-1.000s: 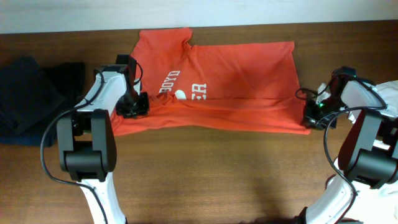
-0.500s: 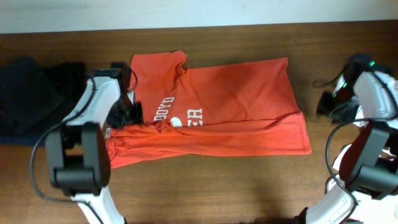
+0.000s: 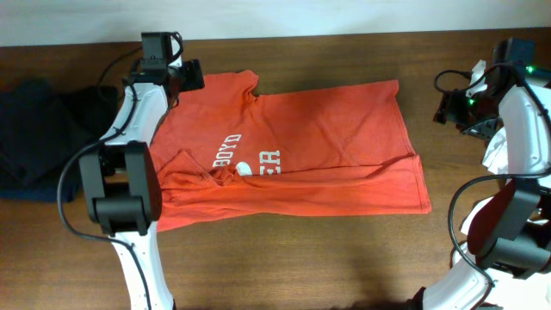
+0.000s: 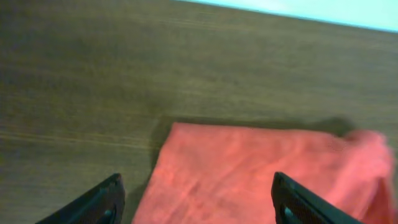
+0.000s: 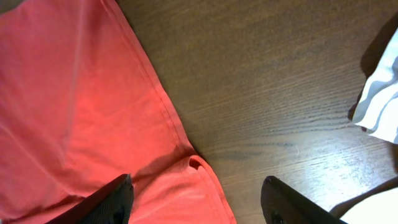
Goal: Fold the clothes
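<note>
The clothes in play are a red-orange T-shirt (image 3: 301,151) with white lettering, lying flat mid-table with a folded band along its front edge. My left gripper (image 3: 188,74) hovers open over the shirt's back left corner. In the left wrist view its dark fingertips (image 4: 102,202) stand wide apart over red cloth (image 4: 249,168), holding nothing. My right gripper (image 3: 448,108) hangs open just off the shirt's right edge. In the right wrist view the hem corner (image 5: 199,168) lies between its spread fingers (image 5: 109,199), untouched.
Dark navy garments (image 3: 39,138) are piled at the table's left end. A white garment (image 5: 380,93) lies at the right end, close to my right arm. The pale wall edge (image 4: 298,9) runs along the table's back.
Both grippers have opened and let go of the shirt's side edges. The shirt has shifted toward the front and lies flat. Both arms have risen and pulled toward the back.
</note>
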